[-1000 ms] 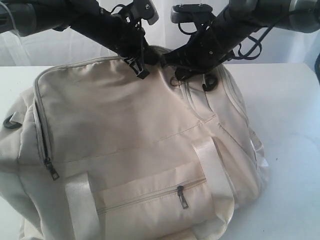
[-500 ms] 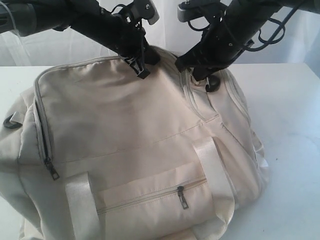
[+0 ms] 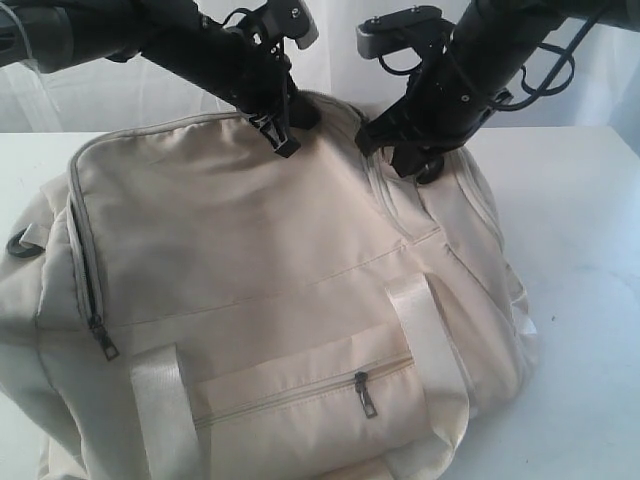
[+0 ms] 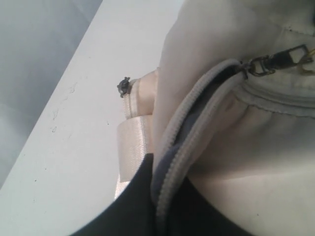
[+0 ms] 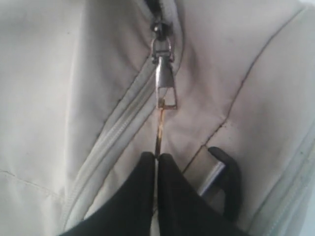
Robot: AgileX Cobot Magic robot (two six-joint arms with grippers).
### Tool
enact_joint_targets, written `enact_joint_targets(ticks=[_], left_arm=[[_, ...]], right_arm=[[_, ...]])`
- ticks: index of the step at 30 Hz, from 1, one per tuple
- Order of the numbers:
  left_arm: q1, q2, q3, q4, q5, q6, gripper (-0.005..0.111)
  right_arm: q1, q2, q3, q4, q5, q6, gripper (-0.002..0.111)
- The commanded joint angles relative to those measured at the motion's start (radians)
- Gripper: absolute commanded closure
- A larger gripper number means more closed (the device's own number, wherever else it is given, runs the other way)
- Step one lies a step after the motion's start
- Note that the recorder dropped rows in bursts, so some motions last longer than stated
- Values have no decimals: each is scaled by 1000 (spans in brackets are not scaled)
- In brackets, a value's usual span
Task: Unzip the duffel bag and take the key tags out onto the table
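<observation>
The cream duffel bag [image 3: 250, 280] fills most of the white table [image 3: 580, 250]. My left gripper [image 3: 283, 140] is shut on the bag's top. In the left wrist view this gripper [image 4: 165, 169] pinches the zipper edge [image 4: 184, 132], where a short gap shows grey lining. My right gripper [image 3: 395, 150] sits just right of it on the bag's top. In the right wrist view it [image 5: 157, 156] is shut on a thin yellowish cord [image 5: 159, 128] that hangs from the metal zipper pull [image 5: 165, 83]. The key tags are hidden.
A black D-ring [image 5: 224, 177] lies beside the right fingers. Pale webbing straps [image 3: 420, 330] and two pocket zipper pulls [image 3: 365, 392] [image 3: 103, 340] are on the bag's near face. Bare table [image 4: 74, 123] runs along the bag's far side.
My right gripper has moved to the right along the bag's top, still shut on the cord. The left gripper has kept its hold in the same place.
</observation>
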Motion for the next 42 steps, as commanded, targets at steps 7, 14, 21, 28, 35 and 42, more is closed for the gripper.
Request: enact_joint_targets(ticks=[7, 14, 21, 28, 35, 42], left_arm=[[12, -12, -8, 4, -40, -10, 107], [12, -12, -8, 4, -40, -10, 107], [12, -12, -8, 4, -40, -10, 107], [12, -12, -8, 4, -40, -10, 107], [12, -12, -8, 0, -44, -10, 107], [12, -12, -8, -3, -42, -8, 107]], right_arm=[[-2, 7, 4, 18, -119, 29, 73], [-2, 66, 4, 10, -184, 80, 71], [-2, 83, 4, 12, -230, 98, 68], [-19, 87, -1, 12, -238, 128, 68], [-19, 121, -4, 16, -243, 121, 48], [-19, 118, -6, 36, -259, 114, 73]])
